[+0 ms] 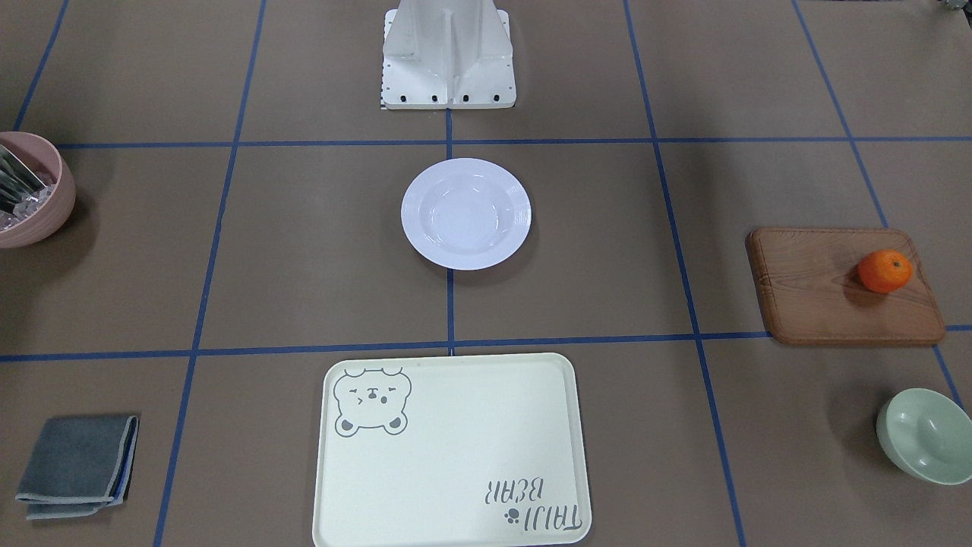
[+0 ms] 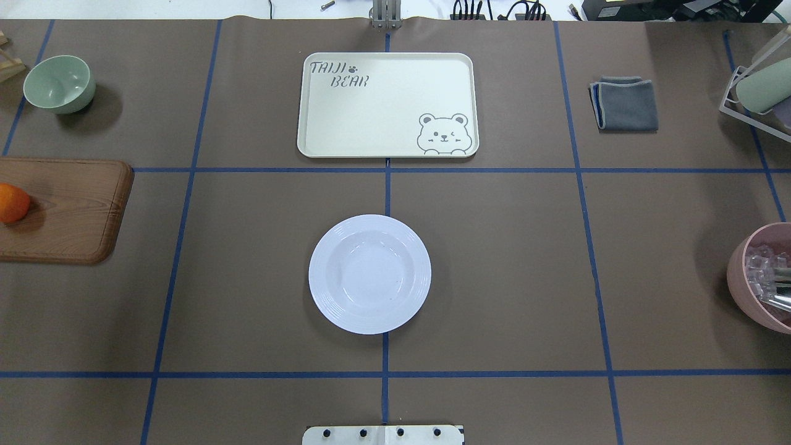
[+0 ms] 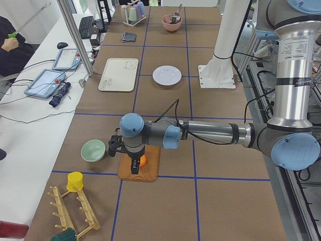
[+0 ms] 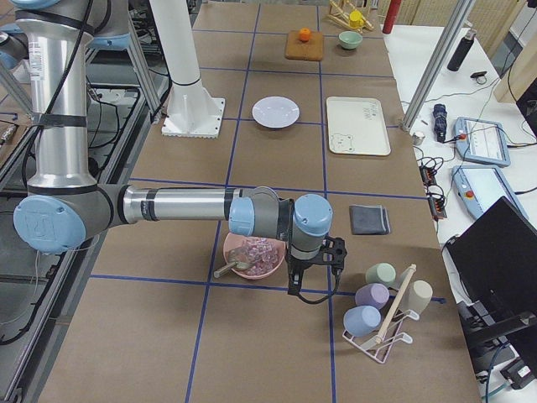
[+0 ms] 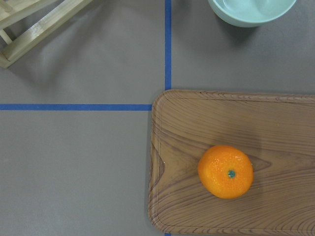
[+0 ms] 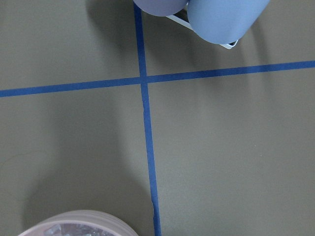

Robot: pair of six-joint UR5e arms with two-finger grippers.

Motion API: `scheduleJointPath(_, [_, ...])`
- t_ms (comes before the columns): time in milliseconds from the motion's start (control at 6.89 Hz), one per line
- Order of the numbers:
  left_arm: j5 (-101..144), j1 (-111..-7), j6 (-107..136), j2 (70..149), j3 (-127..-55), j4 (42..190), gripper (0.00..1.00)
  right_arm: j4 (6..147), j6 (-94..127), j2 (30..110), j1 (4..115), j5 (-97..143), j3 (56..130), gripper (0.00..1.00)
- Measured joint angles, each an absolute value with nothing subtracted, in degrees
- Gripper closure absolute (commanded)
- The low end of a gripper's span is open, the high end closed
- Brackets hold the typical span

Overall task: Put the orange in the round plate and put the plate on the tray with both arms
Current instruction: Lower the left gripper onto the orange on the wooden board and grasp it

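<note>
Closest in, the plate [image 2: 369,274] sits at the centre of the table [image 2: 507,272], rim up. Out at the left edge the orange [image 5: 225,171] lies on the board [image 1: 843,287], stem dot up, toward the board's outer end, so it's not in the plate yet. The left gripper [image 3: 134,169] hangs right over the fruit in the side view. Are its fingers spread, or closed on anything? They're holding nothing, but whether they're spread I can't tell from here. Across at the right edge, the right gripper [image 4: 312,281] points down just beside the pink bowl [image 1: 30,190], and its opening can't be judged either. Farther out, the green bowl [image 2: 59,83] stands near the far left corner, and a folded cloth [image 2: 625,103] lies toward the far right. The tray [image 2: 387,105] lies at the middle of the far edge, well apart from the plate.
</note>
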State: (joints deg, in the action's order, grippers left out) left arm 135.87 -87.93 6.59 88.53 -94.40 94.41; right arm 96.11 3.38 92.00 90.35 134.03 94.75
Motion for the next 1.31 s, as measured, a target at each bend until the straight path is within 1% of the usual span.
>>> scheduleJointPath(580, [136.0, -87.9, 6.4, 88.1, -94.2, 94.8, 0.02, 96.1, 3.3, 91.9, 90.4, 133.9, 94.3, 0.00])
scheduleJointPath(870, [136.2, -87.1, 6.9, 88.6, -94.6, 95.1, 0.02, 96.0, 3.3, 91.5, 90.2, 134.0, 95.1, 0.00])
scheduleJointPath(1015, [136.2, -85.4, 10.2, 89.7, -94.6, 95.3, 0.02, 96.0, 3.3, 90.9, 89.7, 134.0, 95.8, 0.00])
scheduleJointPath(1305, [135.5, -78.8, 18.0, 93.0, -94.1, 97.1, 0.02, 96.0, 3.3, 89.1, 88.5, 134.1, 96.4, 0.00])
